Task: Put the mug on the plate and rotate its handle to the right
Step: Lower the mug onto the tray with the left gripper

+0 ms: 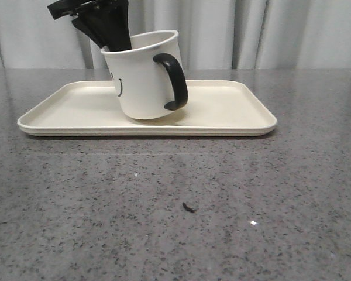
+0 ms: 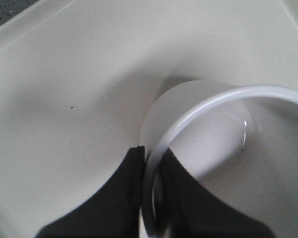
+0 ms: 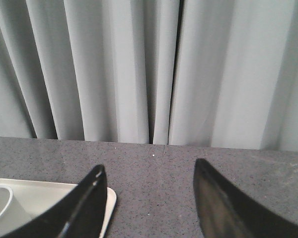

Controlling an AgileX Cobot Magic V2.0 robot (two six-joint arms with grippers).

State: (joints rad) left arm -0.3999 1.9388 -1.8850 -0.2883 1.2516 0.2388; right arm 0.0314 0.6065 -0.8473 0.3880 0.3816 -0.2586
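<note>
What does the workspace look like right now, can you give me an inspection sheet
Surface: grey speckled table.
Job's things: white mug tilted on the cream plate; black handle points right.
Clutter: small dark speck on the table in front of the plate.
Claws: left claw pinches the mug's rim; right claw open, empty, beside the plate.
Cables: nothing seen.
Surroundings: grey curtain behind.

A white mug (image 1: pixel 143 76) bearing a black smiley face and a glossy black handle (image 1: pixel 174 82) sits on a plain cream plate (image 1: pixel 234 114). The table (image 1: pixel 175 199) is grey granite speckled with black and white flecks. Black fingers (image 2: pixel 121 198) grip the mug's rim. Pale grey pleated curtains (image 3: pixel 149 69) hang behind.
</note>
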